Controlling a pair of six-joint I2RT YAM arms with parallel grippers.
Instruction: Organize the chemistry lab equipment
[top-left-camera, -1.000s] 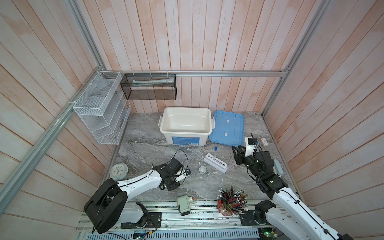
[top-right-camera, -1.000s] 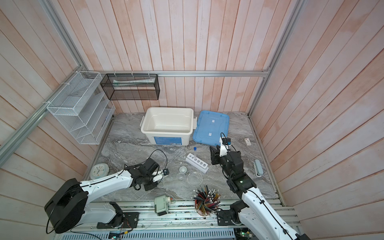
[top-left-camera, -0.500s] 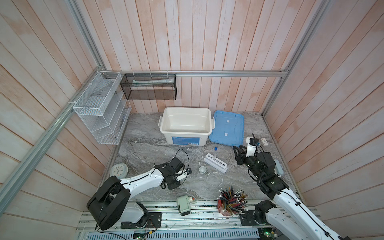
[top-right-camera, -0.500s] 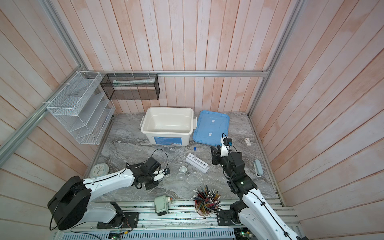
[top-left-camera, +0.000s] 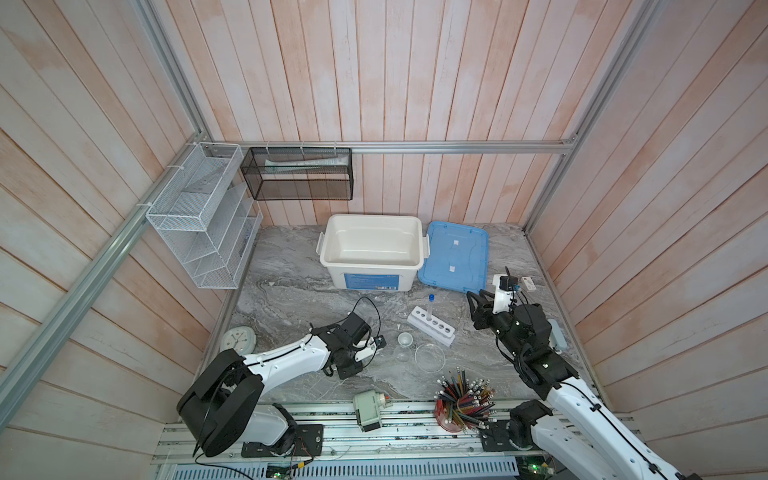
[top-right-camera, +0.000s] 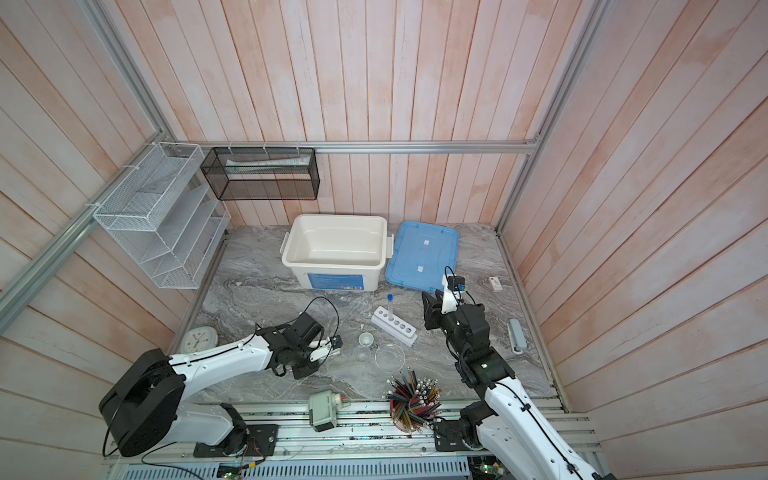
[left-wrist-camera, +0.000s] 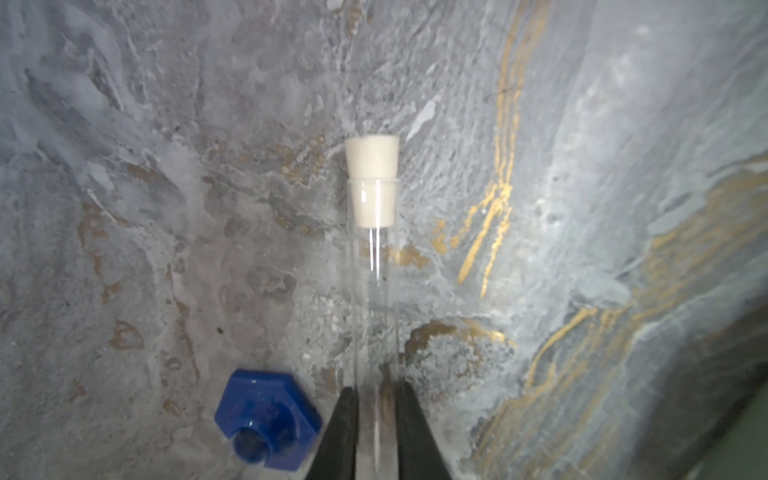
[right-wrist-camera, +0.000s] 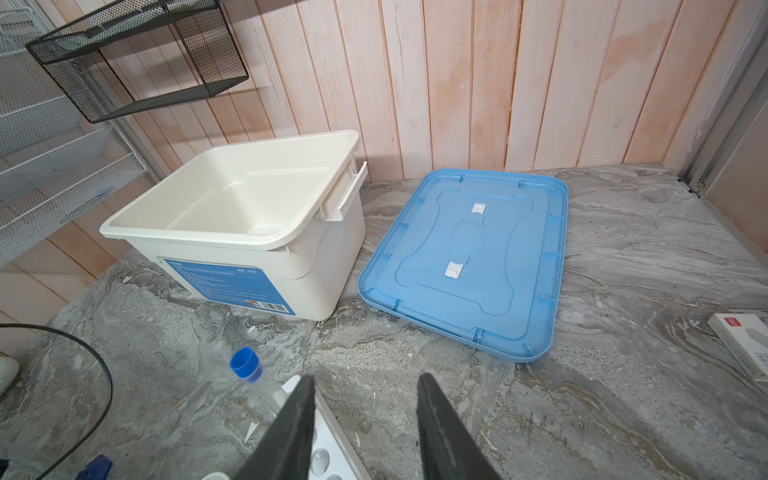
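Note:
In the left wrist view my left gripper (left-wrist-camera: 376, 392) is shut on a clear test tube (left-wrist-camera: 374, 291) with a white stopper (left-wrist-camera: 372, 183), low over the marble table. The blue hexagonal base of the small cylinder (left-wrist-camera: 268, 419) lies just beside the fingers. In both top views that gripper (top-left-camera: 348, 369) (top-right-camera: 302, 370) points down at the table's front left. The white rack (top-left-camera: 432, 329) (top-right-camera: 395, 328) holds an upright blue-capped tube (top-left-camera: 430, 305) (right-wrist-camera: 249, 374). A tiny white cup (top-left-camera: 404, 340) and clear dishes (top-left-camera: 429, 357) lie in front of it. My right gripper (right-wrist-camera: 365, 399) (top-left-camera: 478, 307) is open and empty beside the rack.
An open white bin (top-left-camera: 372, 218) and its blue lid (top-left-camera: 455, 257) sit at the back. A red cup of pencils (top-left-camera: 461, 403) and a pale green sharpener (top-left-camera: 368, 409) stand at the front edge. A clock (top-left-camera: 237, 337) lies far left, a small white box (top-left-camera: 528, 283) far right.
My left gripper's jaws have closed onto the white-stoppered tube, and the arm has shifted slightly. The right arm has also shifted slightly.

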